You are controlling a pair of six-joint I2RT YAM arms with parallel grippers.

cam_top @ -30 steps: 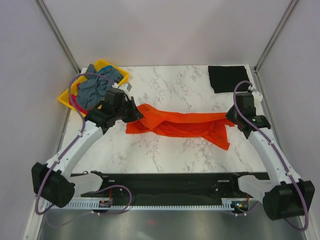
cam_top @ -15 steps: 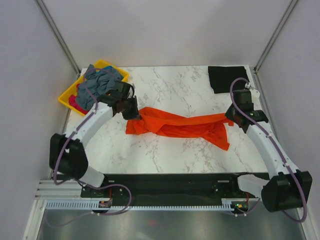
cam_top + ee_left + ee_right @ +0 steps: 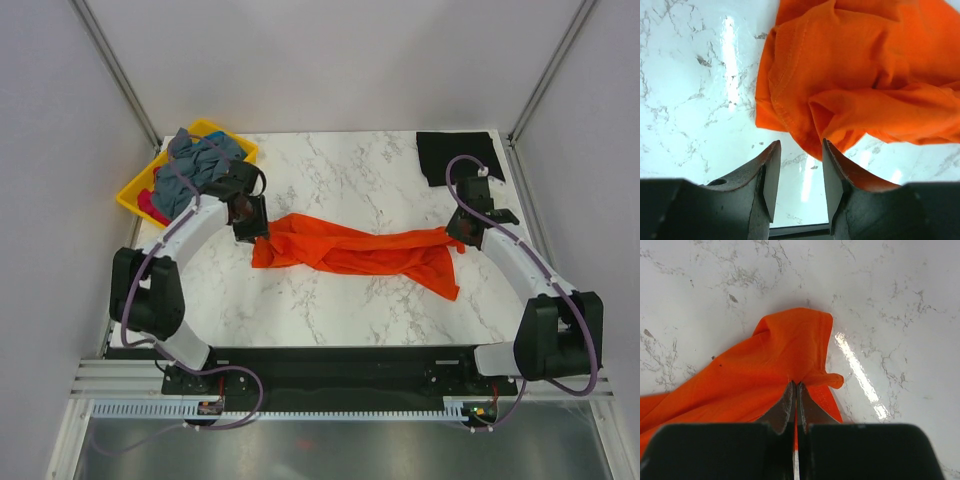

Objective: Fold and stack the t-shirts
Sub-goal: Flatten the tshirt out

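Nearest the arm bases, at the lower middle of the top view, the orange t-shirt (image 3: 350, 248) is lying as a long crumpled band across the centre of the worktop (image 3: 340, 170).

At the band's right end, the right end effector (image 3: 795, 390) is pinching a corner of the cloth, its fingers pressed together on it. At the left end, the left end effector (image 3: 799, 152) is hanging with its fingers apart, and a bunched fold of the shirt is poking into the gap without being gripped.

The step in hand is probably spreading the shirt flat before folding. To do that well, the left fingers should be closing on the stitched hem showing at centre left of the left wrist view, not on the thick fold. The two arms should then be drawing apart evenly and low, so the right corner is not slipping out.

Farther back, a black t-shirt (image 3: 455, 155) is lying flat at the upper right. At the upper left, a grey-blue t-shirt (image 3: 200, 165) and a pink one (image 3: 150, 205) are heaped in the yellow tray (image 3: 130, 196).
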